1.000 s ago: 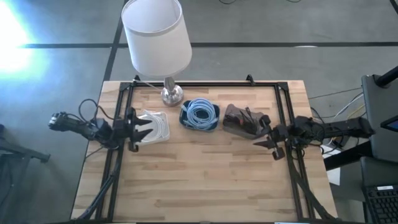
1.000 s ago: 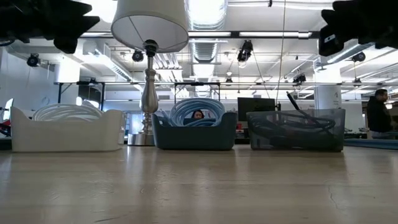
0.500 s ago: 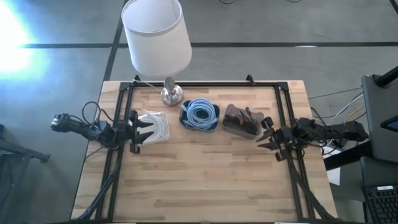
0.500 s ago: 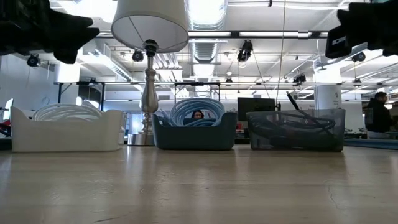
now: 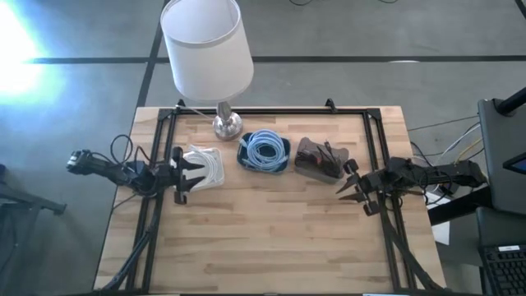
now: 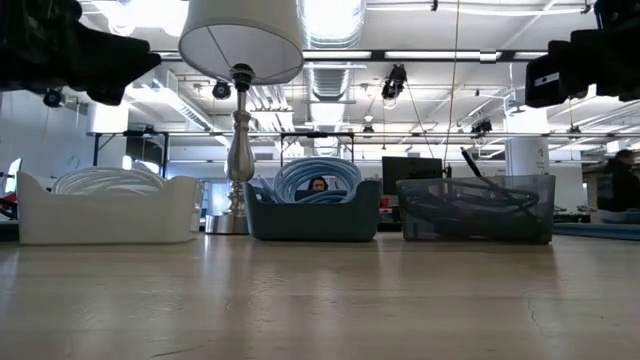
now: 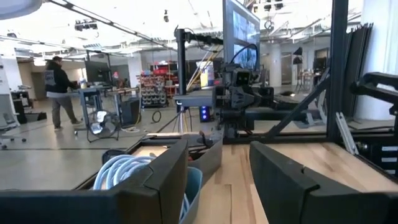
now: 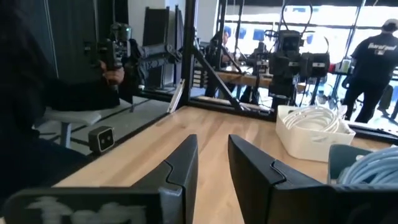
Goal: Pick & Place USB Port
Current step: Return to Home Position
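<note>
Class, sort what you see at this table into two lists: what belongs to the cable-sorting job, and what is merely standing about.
Belongs to the job:
white bin holding white cables
blue bin holding blue cable
dark bin holding dark cables
left tool and right tool, both open, raised above the table

Just standing about:
lamp
person in the room behind

No legible text, labels or numbers.

I have the near half of the table free to cross; farther back, the white bin, blue bin, dark bin and lamp block the way.
</note>
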